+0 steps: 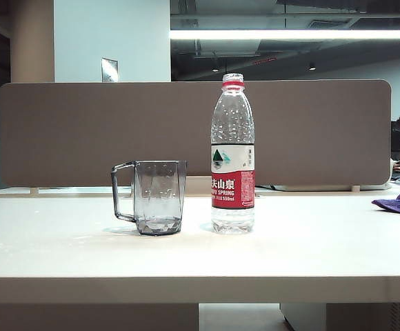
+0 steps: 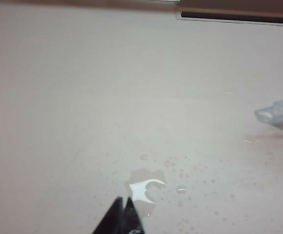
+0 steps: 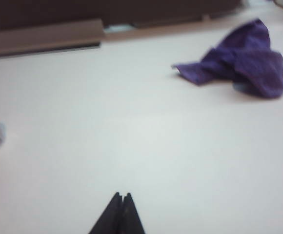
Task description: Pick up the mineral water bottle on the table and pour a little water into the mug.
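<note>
Wide off-white table (image 1: 310, 248): tall clear red-labelled mineral water bottle (image 1: 232, 155) upright just beside smoky-grey faceted mug (image 1: 160, 196). Left tool (image 2: 124, 202) and right tool (image 3: 121, 196) closed, empty, well apart from both. Open right tool before grasping label band; keep upright.

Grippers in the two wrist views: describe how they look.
Little of either shows. The left gripper appears as two black, tapering fingertips that end in sharp points, pressed together, matte with no markings. The right gripper looks the same: two black wedge-shaped tips forming a narrow triangle. No cables, labels or arm links are visible, and neither arm appears in the exterior view.
</note>
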Available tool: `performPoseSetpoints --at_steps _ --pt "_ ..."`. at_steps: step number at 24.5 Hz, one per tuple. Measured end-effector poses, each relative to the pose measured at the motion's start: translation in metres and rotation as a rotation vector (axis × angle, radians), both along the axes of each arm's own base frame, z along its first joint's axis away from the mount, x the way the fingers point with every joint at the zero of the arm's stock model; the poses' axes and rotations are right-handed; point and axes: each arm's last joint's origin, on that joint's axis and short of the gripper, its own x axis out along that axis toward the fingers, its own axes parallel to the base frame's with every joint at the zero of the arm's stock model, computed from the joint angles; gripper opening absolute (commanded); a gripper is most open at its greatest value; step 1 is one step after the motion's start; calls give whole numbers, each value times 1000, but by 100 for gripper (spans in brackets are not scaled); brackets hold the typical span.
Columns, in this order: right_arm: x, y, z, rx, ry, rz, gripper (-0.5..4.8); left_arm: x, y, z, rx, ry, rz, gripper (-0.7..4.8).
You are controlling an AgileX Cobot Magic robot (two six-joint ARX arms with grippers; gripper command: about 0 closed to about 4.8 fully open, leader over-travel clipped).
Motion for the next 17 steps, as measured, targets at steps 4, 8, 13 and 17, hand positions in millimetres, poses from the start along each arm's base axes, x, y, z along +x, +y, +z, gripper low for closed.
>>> performPoseSetpoints --at_steps 4,8,13,17 --pt "0 -1 -2 -4 21 -23 -5 0 0 0 0 0 0 -5" --pt "0 -1 -2 -4 21 -25 -5 0 0 0 0 0 0 -5" --pt "0 -1 -2 -4 21 -25 -5 0 0 0 0 0 0 -5" --pt "0 -1 -2 -5 21 -26 -5 0 0 0 0 0 0 -5"
